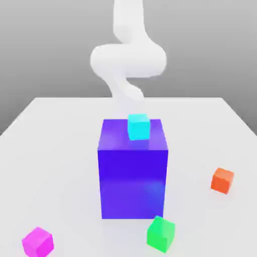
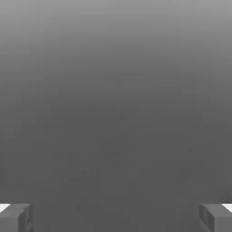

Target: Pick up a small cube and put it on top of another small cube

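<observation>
the pink cube is small, glossy and plain magenta, sitting on the table at the exterior view's near left, well apart from the blue block; a cyan cube rests on that block; the gripper has its jaws spread wide, holding nothing.

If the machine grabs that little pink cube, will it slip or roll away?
The pink cube has flat faces and sits flat on the table, so it probably won't roll. Its glossy surface may be slightly slippery. It looks rigid and small, likely light and easy to nudge.
</observation>
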